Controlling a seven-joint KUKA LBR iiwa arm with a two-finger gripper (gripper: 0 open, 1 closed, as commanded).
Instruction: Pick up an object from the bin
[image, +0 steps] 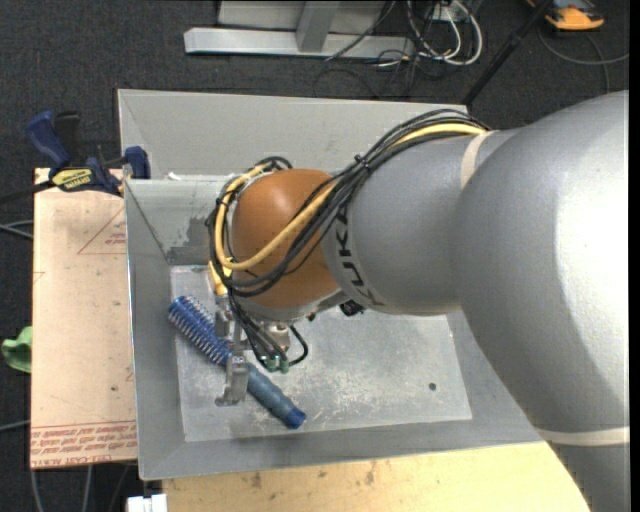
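Note:
A blue brush lies slantwise on the bin floor at the lower left, with its ribbed bristle head (196, 328) up-left and its smooth round handle (277, 403) pointing down-right. My gripper (231, 393) reaches down from under the orange dome and meets the brush at its middle, where head joins handle. Its grey metal tip rests at the floor just left of the handle. The gripper body hides the middle of the brush.
The arm and its orange dome with cables cover the bin's centre and right. The slanted left wall stands close to the brush head. Bare scuffed floor shows to the right of the handle, toward the front wall.

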